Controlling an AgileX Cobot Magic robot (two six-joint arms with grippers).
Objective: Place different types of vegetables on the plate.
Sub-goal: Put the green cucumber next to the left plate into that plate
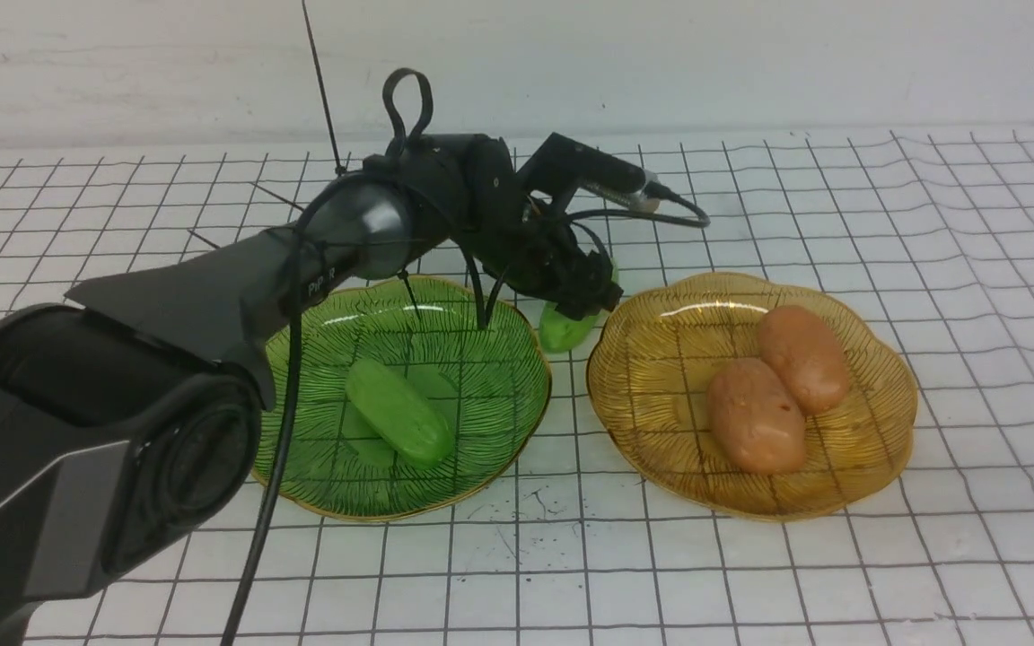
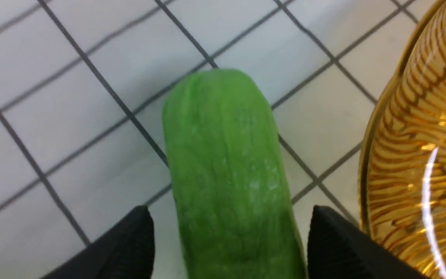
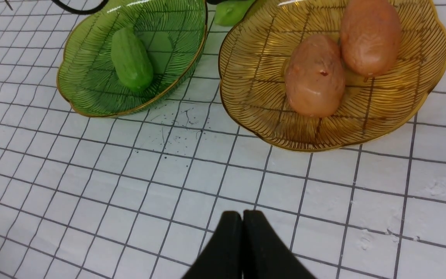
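Had the left gripper spread wide, one finger to each side of the loose cucumber, with bare gaps between fingers and skin and so nothing pinched. Found that cucumber on the white tiled table, between the two dishes and towards their far ends. Saw just beside it, on the right, the amber dish, bearing a near potato and a far potato side by side. Saw on its left the green dish, with another cucumber lying aslant inside, and the left arm reaching across above. Had the right gripper pressed together, well apart on the near side, holding nothing. Judged the step in hand to be a grasp of the loose cucumber, then a lift into the green dish to join its match. Feared most for the amber rim, so near one finger: with a small swing to the right, likely to be knocked or dragged along. Feared also a slip or a roll of the smooth cucumber, if gripped too shallow or off centre, and a clip of the green rim, if carried over too low.
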